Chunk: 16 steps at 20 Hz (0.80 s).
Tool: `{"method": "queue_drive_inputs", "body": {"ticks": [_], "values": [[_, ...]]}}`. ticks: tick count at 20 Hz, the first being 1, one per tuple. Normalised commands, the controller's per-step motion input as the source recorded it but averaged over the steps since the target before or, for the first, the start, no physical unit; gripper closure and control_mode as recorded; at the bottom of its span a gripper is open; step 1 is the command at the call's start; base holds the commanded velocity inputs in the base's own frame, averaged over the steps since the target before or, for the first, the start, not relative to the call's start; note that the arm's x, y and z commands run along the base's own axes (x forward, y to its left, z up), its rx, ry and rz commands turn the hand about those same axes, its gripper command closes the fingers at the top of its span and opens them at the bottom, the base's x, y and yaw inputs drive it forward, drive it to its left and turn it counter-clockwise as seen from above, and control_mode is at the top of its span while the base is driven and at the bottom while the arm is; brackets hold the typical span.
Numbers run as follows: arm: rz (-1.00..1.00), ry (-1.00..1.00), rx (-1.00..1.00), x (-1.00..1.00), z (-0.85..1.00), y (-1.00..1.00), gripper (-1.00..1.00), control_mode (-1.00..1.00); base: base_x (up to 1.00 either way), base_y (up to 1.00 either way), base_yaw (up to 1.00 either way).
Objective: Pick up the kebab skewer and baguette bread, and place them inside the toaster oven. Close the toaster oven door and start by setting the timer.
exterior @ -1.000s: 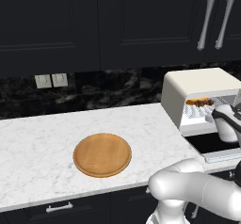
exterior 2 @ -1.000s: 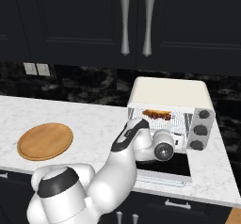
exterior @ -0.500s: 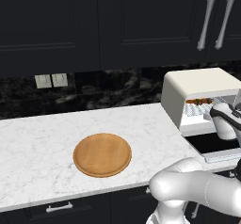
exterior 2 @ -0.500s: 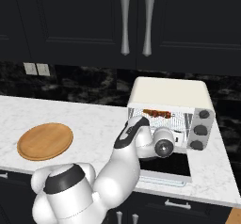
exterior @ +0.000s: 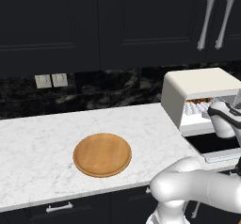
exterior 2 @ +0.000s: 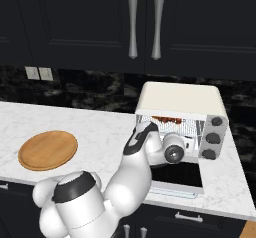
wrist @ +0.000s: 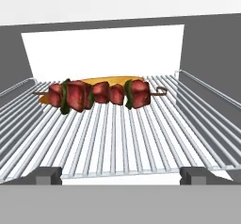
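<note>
The kebab skewer (wrist: 99,94), strung with dark red-brown chunks, lies across the wire rack (wrist: 117,143) inside the cream-white toaster oven (exterior 2: 180,102). Just behind it, partly hidden, rests the golden baguette bread (wrist: 107,81). My gripper (wrist: 120,173) stands open and empty at the oven's mouth, short of the skewer, with one fingertip (wrist: 47,173) at each side of the rack's front. The toaster oven door (exterior 2: 177,174) hangs open, flat and level in front of the toaster oven (exterior: 197,89). The skewer (exterior 2: 165,118) also shows through the opening.
A round wooden board (exterior: 102,155) lies bare on the white marble counter (exterior: 42,138), left of the oven. Round knobs (exterior 2: 215,137) line the oven's right side. Dark cabinets hang above; a black backsplash with outlets (exterior: 51,80) runs behind.
My hand has moved a little farther into the oven opening. The skewer and bread have moved deeper into the oven with the rack.
</note>
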Motion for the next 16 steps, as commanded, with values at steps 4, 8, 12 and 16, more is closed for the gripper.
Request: {"method": "queue_drive_inputs", "body": {"ticks": [4,8,12,16], "values": [[0.0,0.0,0.0,0.12,0.0,0.04,-1.0,-1.0,0.0,0.0,0.0],[0.0,0.0,0.0,0.13,0.0,0.03,-1.0,-1.0,0.0,0.0,0.0],[0.0,0.0,0.0,0.13,0.0,0.01,-1.0,-1.0,0.0,0.0,0.0],[0.0,0.0,0.0,0.14,0.0,0.0,-1.0,-1.0,0.0,0.0,0.0]]}}
